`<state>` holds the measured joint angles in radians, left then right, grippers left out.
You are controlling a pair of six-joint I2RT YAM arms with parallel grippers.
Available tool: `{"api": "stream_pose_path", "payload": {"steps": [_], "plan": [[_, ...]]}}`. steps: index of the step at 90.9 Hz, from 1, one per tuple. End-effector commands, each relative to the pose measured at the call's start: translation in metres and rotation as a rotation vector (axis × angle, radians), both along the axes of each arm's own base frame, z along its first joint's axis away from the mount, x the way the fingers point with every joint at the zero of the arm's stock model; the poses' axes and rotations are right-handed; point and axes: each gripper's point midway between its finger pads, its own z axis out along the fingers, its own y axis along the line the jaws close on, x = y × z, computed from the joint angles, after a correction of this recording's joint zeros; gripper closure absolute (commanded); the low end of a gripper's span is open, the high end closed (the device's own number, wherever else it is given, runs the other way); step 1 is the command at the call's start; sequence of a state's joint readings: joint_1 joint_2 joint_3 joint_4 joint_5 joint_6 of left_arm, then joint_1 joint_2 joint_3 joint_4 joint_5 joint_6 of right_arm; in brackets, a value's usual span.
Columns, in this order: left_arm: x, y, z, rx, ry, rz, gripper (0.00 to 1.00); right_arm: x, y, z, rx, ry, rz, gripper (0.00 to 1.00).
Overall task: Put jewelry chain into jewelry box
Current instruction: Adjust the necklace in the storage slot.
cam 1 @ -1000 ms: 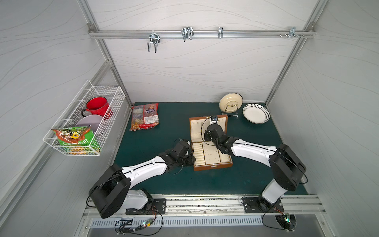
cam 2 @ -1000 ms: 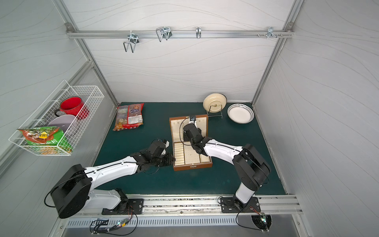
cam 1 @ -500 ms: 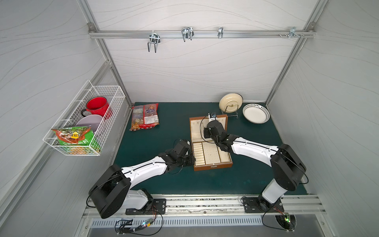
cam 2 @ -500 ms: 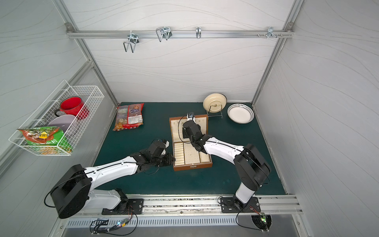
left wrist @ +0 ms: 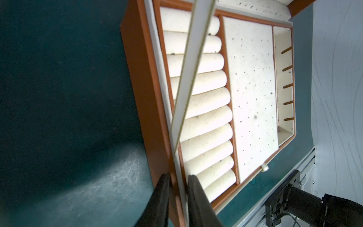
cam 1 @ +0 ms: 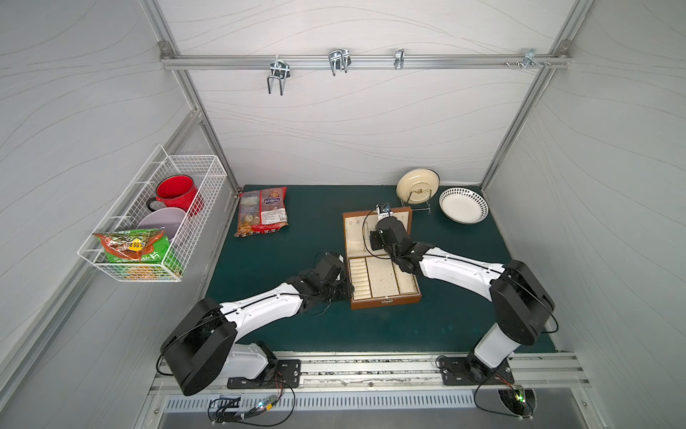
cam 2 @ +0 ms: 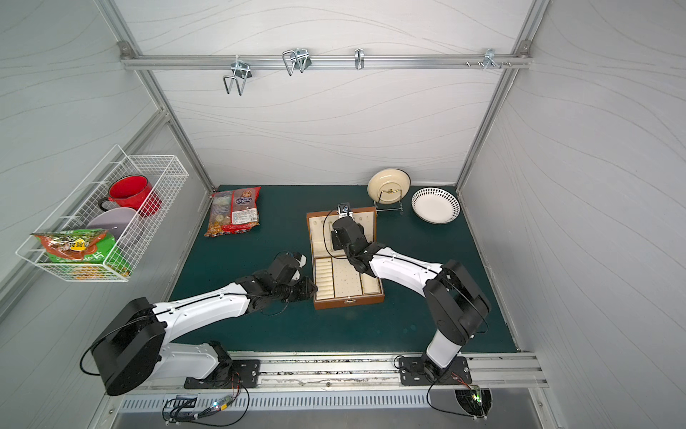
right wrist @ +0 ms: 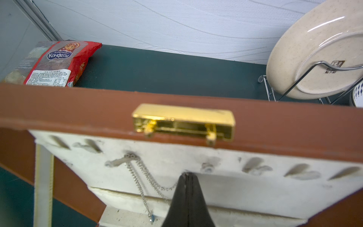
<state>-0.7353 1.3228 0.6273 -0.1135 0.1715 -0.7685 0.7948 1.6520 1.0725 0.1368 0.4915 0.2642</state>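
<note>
The brown jewelry box (cam 1: 386,299) (cam 2: 349,301) lies open mid-table, its lid (right wrist: 78,110) propped up toward the back. My left gripper (left wrist: 177,182) (cam 1: 347,289) is shut on the box's left side wall (left wrist: 149,110), one finger (left wrist: 163,198) outside and one inside. The thin silver jewelry chain (right wrist: 135,176) hangs from a hook (right wrist: 115,162) in the lid's cream lining, and its strands run to my right gripper (right wrist: 186,175). That gripper is shut with the chain pinched at its tips, just below the gold clasp (right wrist: 183,121). A small pendant (right wrist: 152,217) dangles lower down.
A candy bag (cam 1: 263,211) lies at the back left. A cream plate on a wire stand (cam 1: 417,185) and a patterned bowl (cam 1: 463,205) sit at the back right. A wire basket (cam 1: 156,223) hangs on the left wall. A cream lid strap (left wrist: 188,68) crosses the ring rolls.
My right gripper has crept slightly toward the lid's top edge. The left arm and the box have stayed put.
</note>
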Motion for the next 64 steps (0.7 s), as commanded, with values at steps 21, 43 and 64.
{"api": "stream_pose_path", "payload": {"steps": [21,43,64], "plan": [[-0.001,-0.006,0.000,-0.011,0.003,-0.014,0.79,-0.001,-0.014,-0.025,-0.003,0.045,-0.039,0.89],[-0.001,-0.005,0.000,-0.009,0.001,-0.011,0.79,-0.003,-0.019,-0.020,0.004,0.043,-0.052,0.70],[0.000,-0.006,0.001,-0.009,-0.002,-0.013,0.79,-0.010,-0.023,-0.002,0.022,0.034,-0.036,0.70]]}}
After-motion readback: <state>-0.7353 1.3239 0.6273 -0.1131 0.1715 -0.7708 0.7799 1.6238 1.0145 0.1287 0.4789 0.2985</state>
